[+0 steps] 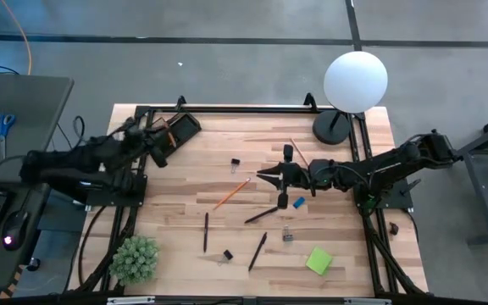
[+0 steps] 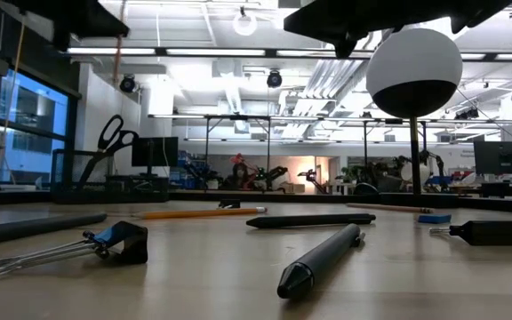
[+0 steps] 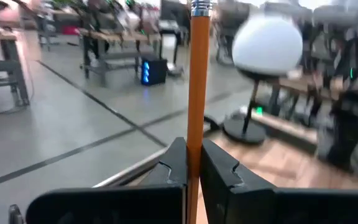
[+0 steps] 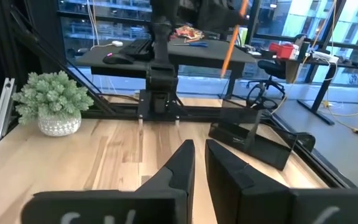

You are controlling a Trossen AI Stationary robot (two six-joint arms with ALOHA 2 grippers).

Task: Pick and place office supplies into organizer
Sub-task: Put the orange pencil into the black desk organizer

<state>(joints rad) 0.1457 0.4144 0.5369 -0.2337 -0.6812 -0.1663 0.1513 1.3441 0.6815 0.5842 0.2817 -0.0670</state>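
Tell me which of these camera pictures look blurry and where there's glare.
Left wrist view: the room and white globe lamp are smeared, while the orange pencil is fairly sharp. Low view: ceiling lights flare, and the near pen is soft. High view: evenly lit, sharp. Right wrist view: clear, with bright windows.

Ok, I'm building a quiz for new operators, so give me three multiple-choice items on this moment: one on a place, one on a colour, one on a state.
1. Where is the green sticky-note pad?
A. in the organizer
B. flat on the table, near the right arm's base
C. under the potted plant

2. What colour is the eraser?
A. blue
B. red
C. white

3. What is the left hand doing?
A. hanging open and empty
B. shut on a binder clip
C. shut on a pencil

Answers:
1 B: the green sticky-note pad lies on bare table.
2 A: the eraser shows blue in the high view.
3 C: the left hand clamps the pencil between its fingers.
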